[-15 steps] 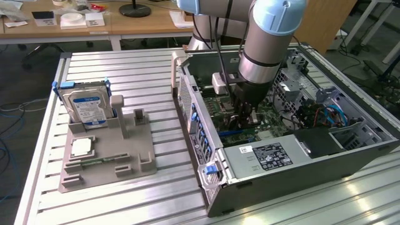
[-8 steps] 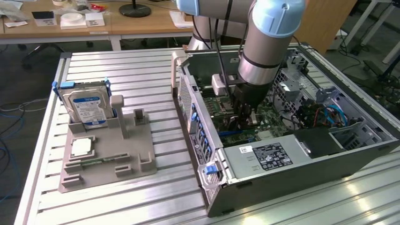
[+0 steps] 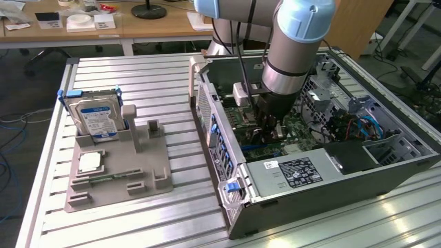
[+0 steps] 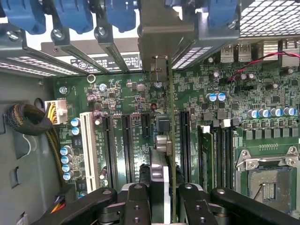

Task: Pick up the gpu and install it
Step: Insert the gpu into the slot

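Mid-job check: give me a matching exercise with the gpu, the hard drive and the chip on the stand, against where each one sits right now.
Things:
1. gpu
2. hard drive
3. chip

Places:
a. upright in the grey stand
b. flat on the stand
c. clamped in the gripper, inside the case

Pairs: 1-c; 2-a; 3-b

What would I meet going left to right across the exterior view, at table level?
hard drive → grey post on the fixture → computer case's rear wall → gripper, holding the gpu inside the case → blue cables
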Motion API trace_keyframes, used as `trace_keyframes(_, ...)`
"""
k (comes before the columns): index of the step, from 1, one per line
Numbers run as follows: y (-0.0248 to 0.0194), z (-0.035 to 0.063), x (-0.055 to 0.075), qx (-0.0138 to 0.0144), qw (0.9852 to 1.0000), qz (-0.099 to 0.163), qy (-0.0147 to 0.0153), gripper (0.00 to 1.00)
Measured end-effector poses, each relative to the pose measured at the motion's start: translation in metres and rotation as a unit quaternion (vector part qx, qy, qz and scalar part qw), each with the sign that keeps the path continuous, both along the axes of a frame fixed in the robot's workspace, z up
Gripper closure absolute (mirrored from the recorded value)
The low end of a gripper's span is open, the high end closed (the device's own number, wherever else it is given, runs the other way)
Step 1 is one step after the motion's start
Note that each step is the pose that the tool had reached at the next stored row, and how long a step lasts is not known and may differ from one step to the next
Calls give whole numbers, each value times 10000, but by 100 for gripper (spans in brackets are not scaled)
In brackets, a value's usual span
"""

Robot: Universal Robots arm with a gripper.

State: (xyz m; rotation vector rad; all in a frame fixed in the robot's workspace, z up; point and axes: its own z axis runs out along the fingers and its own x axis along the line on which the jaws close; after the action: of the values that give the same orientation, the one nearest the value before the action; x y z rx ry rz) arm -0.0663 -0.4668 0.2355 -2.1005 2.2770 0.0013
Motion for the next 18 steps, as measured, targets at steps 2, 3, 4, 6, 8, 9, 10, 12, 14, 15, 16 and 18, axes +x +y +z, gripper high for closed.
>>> trace_keyframes(2,1,-9,-1,2,10000,0,-1,72)
trace_keyframes(3,0,-13,-1,1,10000,0,0,72)
trace_keyframes(4,0,-16,-2,0,10000,0,0,72)
trace_keyframes(6,1,-25,-2,0,10000,0,0,72)
trace_keyframes(8,0,-34,-2,0,10000,0,1,72)
trace_keyframes(9,0,-35,-2,0,10000,0,1,72)
trace_keyframes(10,0,-35,-2,0,10000,0,1,72)
trace_keyframes(12,0,-36,-2,0,10000,0,1,72)
trace_keyframes(14,0,-36,-2,0,10000,0,1,72)
trace_keyframes(15,1,-34,-2,1,10000,-1,4,72)
trace_keyframes(16,1,-27,-2,0,10000,-1,8,72)
trace_keyframes(18,1,-24,-2,2,10000,0,14,72)
